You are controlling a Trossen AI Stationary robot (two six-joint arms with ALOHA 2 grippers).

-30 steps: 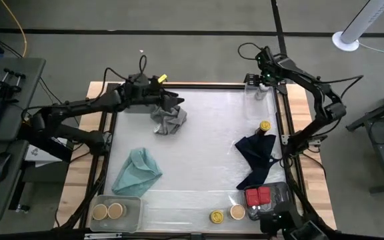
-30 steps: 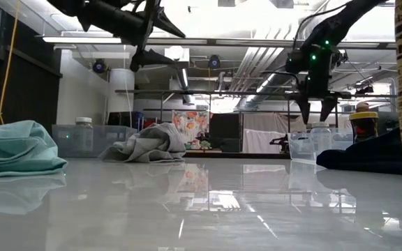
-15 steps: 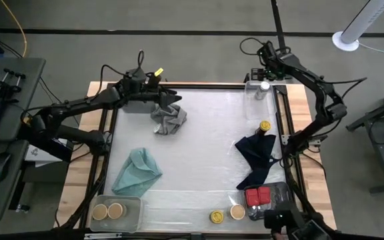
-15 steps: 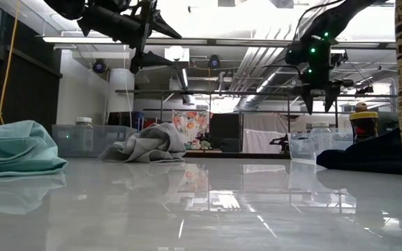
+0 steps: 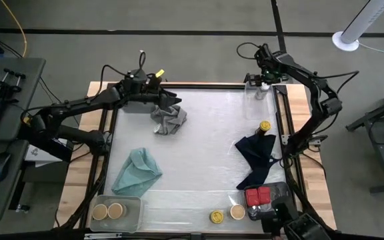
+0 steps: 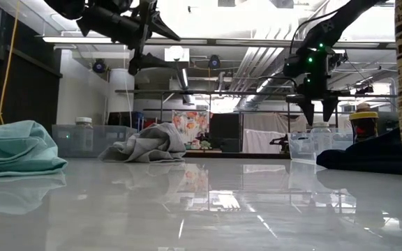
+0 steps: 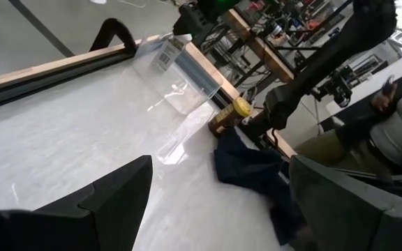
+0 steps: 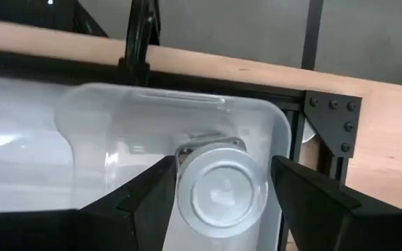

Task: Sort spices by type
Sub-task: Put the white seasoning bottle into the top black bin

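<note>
white-lidded jar (image 8: 220,193) is seen in clear tray (image 8: 117,111) at far right corner of glossy white desk (image 5: 199,147), workshop room behind | jar lies directly under right tool (image 5: 264,78) | right tool is spread part-open, empty, untouched; left tool (image 5: 172,101) is held wide, empty, above grey cloth (image 5: 169,120)

The white table (image 5: 199,143) carries a grey cloth (image 5: 169,120) at eleven o'clock, teal cloth (image 5: 137,171) at eight, navy cloth (image 5: 257,157) at three, clear trays (image 5: 134,212) at corners, two jars (image 5: 226,215) at five.
</note>
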